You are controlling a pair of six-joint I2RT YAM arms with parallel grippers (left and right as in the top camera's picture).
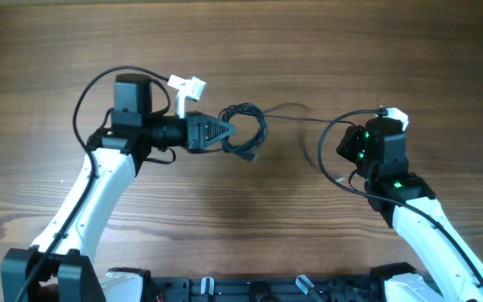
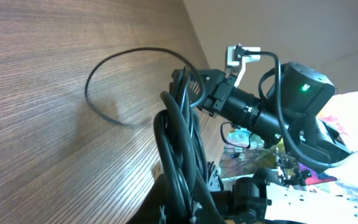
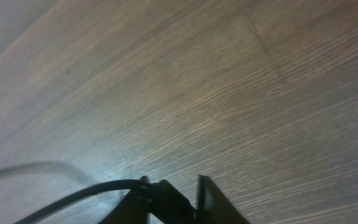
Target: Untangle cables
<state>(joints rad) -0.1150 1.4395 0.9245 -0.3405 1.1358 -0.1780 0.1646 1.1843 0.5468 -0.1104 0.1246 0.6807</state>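
Pinches thin black cord tangle [image 1: 250, 134] with left gripper [image 1: 231, 131]; right gripper [image 3: 182, 186] right of tangle, strand [image 3: 92, 190] at fingertip [image 3: 161, 190], cannot tell if clamped.

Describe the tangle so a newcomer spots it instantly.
On the wooden table, follow the left arm to its pincer near centre. The tangle is the small knot of thin black loops clamped there, thinner than the arms' own cables, one strand trailing right.

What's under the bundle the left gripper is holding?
Only wood table shows around and below the bundle in the left gripper; a loose loop hangs in the air beyond it. The patch directly beneath is covered by the bundle itself.
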